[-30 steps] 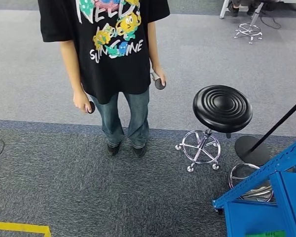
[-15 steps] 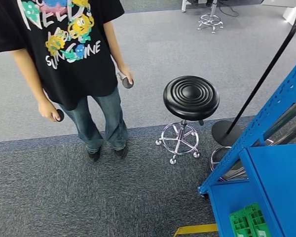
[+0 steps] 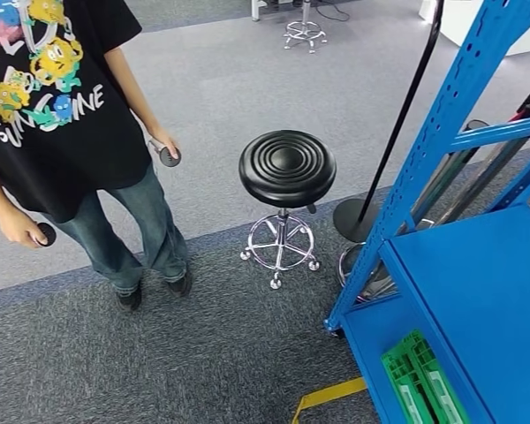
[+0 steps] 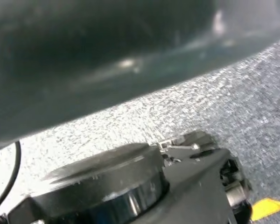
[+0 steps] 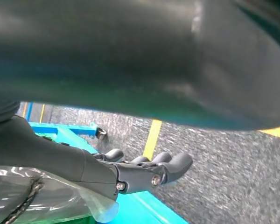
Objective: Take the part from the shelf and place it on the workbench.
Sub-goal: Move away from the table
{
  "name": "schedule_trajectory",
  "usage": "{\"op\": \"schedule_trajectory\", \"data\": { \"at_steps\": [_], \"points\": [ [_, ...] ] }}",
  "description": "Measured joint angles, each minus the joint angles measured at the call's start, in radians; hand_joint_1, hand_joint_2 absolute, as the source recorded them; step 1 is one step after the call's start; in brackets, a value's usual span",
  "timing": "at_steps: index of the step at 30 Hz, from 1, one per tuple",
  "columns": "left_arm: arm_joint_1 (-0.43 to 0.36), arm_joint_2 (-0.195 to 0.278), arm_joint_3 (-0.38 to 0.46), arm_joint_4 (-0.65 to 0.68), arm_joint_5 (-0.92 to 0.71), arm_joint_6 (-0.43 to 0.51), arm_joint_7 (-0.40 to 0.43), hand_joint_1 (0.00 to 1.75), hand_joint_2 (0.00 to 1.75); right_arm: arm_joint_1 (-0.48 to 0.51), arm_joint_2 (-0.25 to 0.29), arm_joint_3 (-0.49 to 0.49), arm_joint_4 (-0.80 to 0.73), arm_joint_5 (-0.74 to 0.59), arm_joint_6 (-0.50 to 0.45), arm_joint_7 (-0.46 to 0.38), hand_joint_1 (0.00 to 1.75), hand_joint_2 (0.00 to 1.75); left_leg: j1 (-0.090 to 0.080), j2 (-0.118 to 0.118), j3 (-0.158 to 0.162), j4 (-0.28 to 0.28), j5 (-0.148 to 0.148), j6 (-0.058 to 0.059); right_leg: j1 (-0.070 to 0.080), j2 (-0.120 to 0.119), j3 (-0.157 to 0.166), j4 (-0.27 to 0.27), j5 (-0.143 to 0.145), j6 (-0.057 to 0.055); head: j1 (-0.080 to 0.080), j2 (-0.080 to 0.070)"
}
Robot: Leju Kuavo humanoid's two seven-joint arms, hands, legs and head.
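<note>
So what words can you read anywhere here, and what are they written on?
"SUNSHINE": white letters on the person's black T-shirt, the first letters bent by folds.
White labels on the green part on the blue shelf: too small to read.
Nothing else carries writing.

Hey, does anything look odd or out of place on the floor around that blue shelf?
Not really. A strip of yellow tape on the carpet by the blue shelf turns a corner at one end and lies flat. The black stool stands upright, and the green part lies on the shelf's lower level.
</note>
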Motion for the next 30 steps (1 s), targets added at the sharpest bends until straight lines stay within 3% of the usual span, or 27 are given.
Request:
{"op": "schedule_trajectory", "data": {
  "at_steps": [2, 4, 6, 7, 8, 10, 12, 13, 15, 17, 20, 21, 22, 23, 24, 26, 27, 29, 30],
  "points": [
    [-0.001, -0.001, 0.000, 0.000, -0.004, 0.000, 0.000, 0.00, 0.00, 0.003, 0.000, 0.001, 0.000, 0.001, -0.001, -0.002, 0.00, 0.00, 0.002, 0.027, 0.006, -0.015, 0.008, 0.009, 0.001, -0.038, -0.023, 0.032, -0.022, 0.009, 0.002, 0.000],
    [0.000, -0.002, 0.000, 0.000, -0.004, 0.001, 0.000, 0.00, 0.00, 0.000, 0.000, 0.002, 0.000, 0.004, -0.002, -0.006, 0.00, 0.00, 0.001, 0.060, 0.009, -0.022, 0.010, 0.015, 0.002, -0.101, -0.080, 0.147, -0.087, 0.016, 0.007, 0.000],
    [0.003, -0.001, 0.000, 0.000, -0.002, 0.001, 0.000, 0.00, 0.00, -0.003, 0.000, 0.003, 0.000, 0.007, -0.003, -0.008, 0.00, 0.00, -0.001, 0.094, 0.008, -0.022, 0.009, 0.016, -0.001, -0.124, -0.142, 0.275, -0.140, 0.025, 0.009, 0.000],
    [0.004, -0.001, 0.000, 0.000, 0.000, 0.001, 0.000, 0.00, 0.00, -0.002, 0.000, 0.004, 0.000, 0.008, -0.002, -0.009, 0.00, 0.00, -0.001, 0.109, 0.009, -0.021, 0.008, 0.015, -0.003, -0.128, -0.150, 0.295, -0.139, 0.029, 0.009, 0.000],
    [0.003, 0.000, 0.000, 0.000, 0.002, 0.001, 0.000, 0.00, 0.00, -0.001, 0.000, 0.005, 0.000, 0.009, -0.002, -0.010, 0.00, 0.00, 0.000, 0.122, 0.010, -0.021, 0.007, 0.014, -0.005, -0.133, -0.135, 0.274, -0.120, 0.031, 0.009, 0.000],
    [0.002, 0.000, 0.000, 0.000, 0.005, -0.005, -0.003, 0.00, 0.00, 0.000, 0.000, 0.005, 0.000, 0.012, 0.000, -0.012, 0.00, 0.00, 0.000, 0.144, 0.014, -0.019, 0.002, 0.006, -0.008, -0.159, -0.054, 0.131, -0.056, 0.033, 0.009, 0.000],
    [0.001, 0.008, 0.000, 0.000, 0.006, -0.022, -0.008, 0.00, 0.00, -0.005, 0.001, 0.006, 0.000, 0.014, 0.001, -0.018, 0.00, 0.00, -0.002, 0.160, 0.017, -0.013, -0.006, -0.006, -0.006, -0.184, 0.015, 0.017, -0.020, 0.024, 0.007, 0.000],
    [0.000, 0.013, 0.000, 0.000, 0.007, -0.032, -0.011, 0.00, 0.00, -0.007, 0.002, 0.007, 0.000, 0.014, 0.002, -0.021, 0.00, 0.00, -0.003, 0.166, 0.018, -0.011, -0.008, -0.012, -0.003, -0.188, 0.026, -0.002, -0.018, 0.018, 0.006, 0.000],
    [-0.001, 0.023, 0.001, 0.000, 0.011, -0.042, -0.015, 0.00, 0.00, -0.008, 0.003, 0.007, 0.000, 0.014, 0.003, -0.023, 0.00, 0.00, -0.002, 0.177, 0.023, -0.010, -0.011, -0.022, 0.000, -0.170, 0.024, 0.000, -0.016, 0.003, 0.002, 0.000],
    [-0.003, 0.029, 0.001, 0.000, 0.014, -0.043, -0.018, 0.00, 0.00, -0.007, 0.003, 0.007, 0.000, 0.013, 0.008, -0.022, 0.00, 0.00, 0.004, 0.158, 0.020, 0.010, -0.033, -0.033, 0.000, -0.154, 0.024, -0.002, -0.014, -0.010, -0.001, 0.000],
    [0.001, 0.034, 0.002, 0.000, 0.014, -0.041, -0.018, 0.00, 0.00, -0.011, 0.005, 0.007, 0.000, 0.009, 0.013, -0.022, 0.00, 0.00, 0.007, 0.095, -0.052, 0.181, -0.128, -0.037, 0.001, -0.125, 0.025, -0.003, -0.009, -0.024, -0.007, 0.000],
    [0.003, 0.035, 0.002, 0.000, 0.014, -0.041, -0.018, 0.00, 0.00, -0.012, 0.005, 0.007, 0.000, 0.008, 0.014, -0.022, 0.00, 0.00, 0.006, 0.087, -0.083, 0.245, -0.150, -0.036, 0.003, -0.112, 0.025, -0.003, -0.008, -0.026, -0.007, 0.000],
    [0.005, 0.035, 0.003, 0.000, 0.014, -0.041, -0.018, 0.00, 0.00, -0.011, 0.005, 0.007, 0.000, 0.008, 0.014, -0.022, 0.00, 0.00, 0.005, 0.083, -0.102, 0.279, -0.151, -0.033, 0.005, -0.098, 0.025, -0.003, -0.008, -0.027, -0.007, 0.000],
    [0.006, 0.035, 0.003, 0.000, 0.014, -0.041, -0.018, 0.00, 0.00, -0.010, 0.005, 0.007, 0.000, 0.008, 0.014, -0.022, 0.00, 0.00, 0.004, 0.079, -0.106, 0.279, -0.134, -0.029, 0.008, -0.083, 0.026, -0.002, -0.008, -0.027, -0.007, 0.000],
    [0.007, 0.036, 0.003, 0.000, 0.014, -0.041, -0.018, 0.00, 0.00, -0.009, 0.005, 0.007, 0.000, 0.008, 0.014, -0.022, 0.00, 0.00, 0.003, 0.074, -0.093, 0.239, -0.099, -0.023, 0.009, -0.069, 0.028, -0.002, -0.008, -0.027, -0.007, 0.000],
    [0.007, 0.039, 0.004, 0.000, 0.014, -0.041, -0.018, 0.00, 0.00, -0.009, 0.007, 0.007, 0.000, 0.008, 0.014, -0.022, 0.00, 0.00, 0.000, 0.037, -0.040, 0.106, -0.023, -0.010, 0.011, -0.042, 0.030, -0.001, -0.008, -0.026, -0.006, 0.000],
    [0.007, 0.041, 0.004, 0.000, 0.013, -0.041, -0.018, 0.00, 0.00, -0.011, 0.008, 0.007, 0.000, 0.008, 0.014, -0.022, 0.00, 0.00, 0.000, 0.017, -0.019, 0.052, -0.004, -0.006, 0.011, -0.029, 0.027, 0.001, -0.008, -0.024, -0.006, 0.000],
    [0.006, 0.042, 0.005, 0.000, 0.013, -0.041, -0.017, 0.00, 0.00, -0.011, 0.010, 0.007, 0.000, 0.007, 0.013, -0.022, 0.00, 0.00, -0.003, -0.003, -0.002, 0.007, 0.002, -0.001, 0.008, -0.008, 0.018, 0.002, -0.004, -0.016, -0.006, 0.000],
    [0.004, 0.042, 0.005, 0.000, 0.013, -0.041, -0.017, 0.00, 0.00, -0.010, 0.011, 0.007, 0.000, 0.006, 0.012, -0.022, 0.00, 0.00, -0.003, 0.006, -0.001, 0.001, 0.003, 0.000, 0.006, 0.002, 0.011, 0.000, -0.001, -0.010, -0.006, 0.000]
  ]
}}
